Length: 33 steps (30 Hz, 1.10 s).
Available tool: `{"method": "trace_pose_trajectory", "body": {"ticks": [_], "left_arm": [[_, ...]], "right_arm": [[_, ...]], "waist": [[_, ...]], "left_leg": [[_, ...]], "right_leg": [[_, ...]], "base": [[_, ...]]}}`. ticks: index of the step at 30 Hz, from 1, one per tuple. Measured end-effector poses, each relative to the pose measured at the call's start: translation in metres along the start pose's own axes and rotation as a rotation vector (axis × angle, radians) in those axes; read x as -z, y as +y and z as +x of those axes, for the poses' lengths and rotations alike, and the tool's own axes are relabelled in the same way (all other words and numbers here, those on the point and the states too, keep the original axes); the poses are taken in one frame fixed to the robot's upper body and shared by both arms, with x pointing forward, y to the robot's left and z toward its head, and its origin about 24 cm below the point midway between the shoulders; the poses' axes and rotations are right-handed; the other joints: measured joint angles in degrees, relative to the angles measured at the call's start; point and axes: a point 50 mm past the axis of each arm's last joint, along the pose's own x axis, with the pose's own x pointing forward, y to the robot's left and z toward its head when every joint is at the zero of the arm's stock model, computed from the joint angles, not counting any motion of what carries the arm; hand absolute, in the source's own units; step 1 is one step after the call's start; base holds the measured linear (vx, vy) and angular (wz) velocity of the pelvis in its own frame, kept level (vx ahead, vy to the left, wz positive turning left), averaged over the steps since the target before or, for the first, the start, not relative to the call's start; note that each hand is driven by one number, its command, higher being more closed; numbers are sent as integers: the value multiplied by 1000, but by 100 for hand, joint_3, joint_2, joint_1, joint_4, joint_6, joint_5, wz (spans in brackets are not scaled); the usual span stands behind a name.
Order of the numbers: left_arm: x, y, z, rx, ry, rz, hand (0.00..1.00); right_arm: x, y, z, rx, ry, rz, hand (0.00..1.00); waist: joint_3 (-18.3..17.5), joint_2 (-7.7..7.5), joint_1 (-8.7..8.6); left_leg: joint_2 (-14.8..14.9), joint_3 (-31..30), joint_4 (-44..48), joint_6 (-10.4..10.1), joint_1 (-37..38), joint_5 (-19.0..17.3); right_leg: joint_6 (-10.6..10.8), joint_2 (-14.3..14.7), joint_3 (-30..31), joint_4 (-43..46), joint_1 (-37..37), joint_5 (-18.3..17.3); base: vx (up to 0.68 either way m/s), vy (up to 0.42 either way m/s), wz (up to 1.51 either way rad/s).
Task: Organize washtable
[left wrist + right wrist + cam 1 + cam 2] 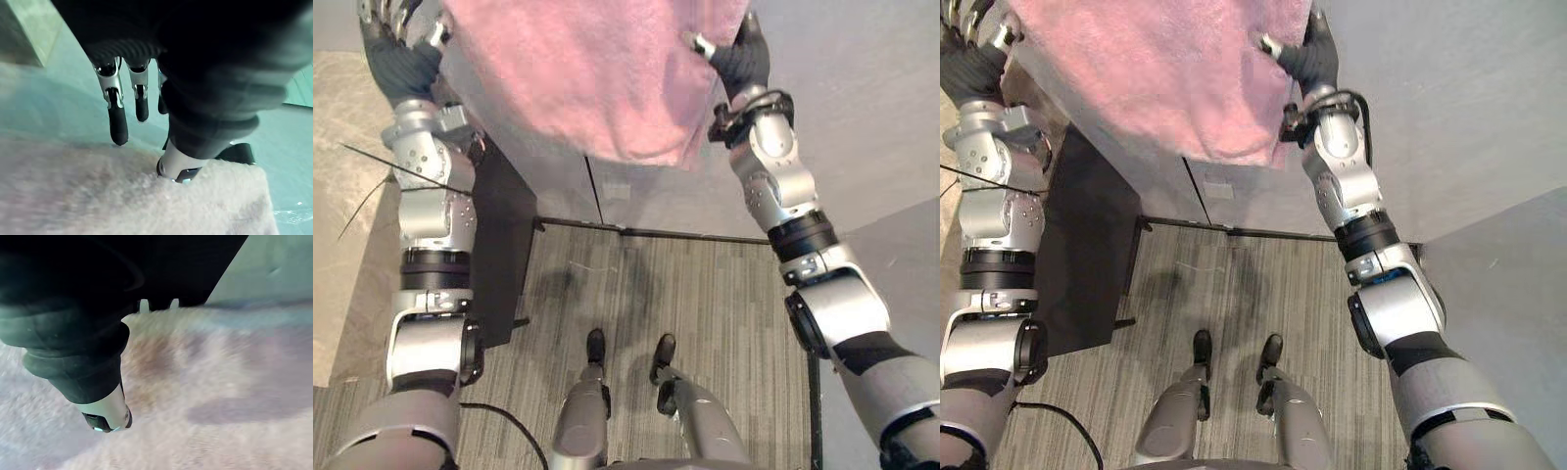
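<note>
A pink towel [597, 69] hangs spread out in front of the grey wall. My left hand [401, 64] is at the towel's left corner. In the left wrist view its fingers [117, 117] reach out straight past the towel's [98, 196] edge, in front of the grey wall, while the thumb rests on the cloth. My right hand [744, 59] is at the towel's right corner, with its thumb [105, 411] lying on the cloth [220, 382].
The grey wall drops to a striped carpet floor [705, 294] below. A black panel [504, 245] stands against the left side. The washtable's beige top [342, 196] lies further left.
</note>
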Motion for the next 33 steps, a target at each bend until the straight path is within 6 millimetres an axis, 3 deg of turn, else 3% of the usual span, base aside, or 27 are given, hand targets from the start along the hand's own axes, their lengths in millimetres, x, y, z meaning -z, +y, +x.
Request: {"method": "trace_pose_trajectory", "body": {"ticks": [2,3,5,7,9,11,13,16,19,21,25,29,33], "left_arm": [[26,10,-27,9,87,15,0],[30,11,-32,8,98,16,0],[56,20,-66,14,198,44,0],[72,23,-87,23,270,50,0],[85,23,-124,42,351,59,0],[82,23,-161,81,374,79,0],[76,25,-189,145,403,97,0],[55,23,-209,262,383,30,0],[33,15,-198,301,268,-109,0],[17,8,-181,308,164,-188,0],[-21,-11,-133,278,-93,-396,0],[-48,-33,-83,239,-268,-521,0],[-59,-48,-49,167,-316,-590,0]], "right_arm": [[26,-12,-29,18,62,20,0],[30,-14,-33,20,72,23,0],[62,-29,-70,57,178,33,0],[83,-33,-94,72,263,34,0],[107,-30,-136,69,359,67,0],[112,-25,-170,36,398,79,0],[111,-19,-190,-16,412,76,0],[92,2,-202,-212,361,113,0],[73,30,-190,-406,269,181,0],[62,46,-172,-482,194,203,0],[22,79,-118,-586,-37,240,0],[1,98,-61,-527,-129,231,0],[-4,105,-28,-433,-118,237,0]], "waist": [[-28,-12,-1],[-40,-15,1],[-55,-25,-2],[-106,-17,-1],[-258,-15,-14],[-346,2,-52],[-437,20,-128],[-635,77,-137],[-818,152,-122],[-845,188,-115],[-896,236,-51],[-898,241,40],[-895,245,125]], "left_leg": [[2,9,-67,2,113,-5],[2,12,-69,4,113,-6],[4,11,-89,13,161,-17],[4,16,-111,14,175,-19],[3,19,-164,17,180,-23],[-5,25,-196,40,232,-41],[-10,38,-248,66,322,-63],[-15,98,-257,45,389,-160],[-23,96,-261,41,407,-156],[-24,89,-265,39,495,-154],[-35,81,-303,31,480,-144],[-36,47,-356,42,320,-21],[-28,6,-328,40,169,33]], "right_leg": [[3,18,6,-98,121,15],[3,21,10,-112,126,15],[8,32,5,-178,196,19],[9,38,8,-214,213,19],[12,46,3,-263,216,19],[36,50,-4,-367,305,19],[76,53,-18,-436,409,-7],[108,55,12,-475,474,-24],[145,56,-1,-567,541,3],[161,59,-11,-603,648,20],[138,69,-19,-740,676,138],[75,91,-53,-833,548,239],[8,100,-59,-839,410,315]], "base": [[31,34,-2],[43,35,-2],[41,34,0],[31,35,-1],[50,42,0],[56,45,2],[48,51,4],[39,53,-4],[28,53,3],[15,41,2],[2,50,0],[7,30,3],[46,37,1]]}}
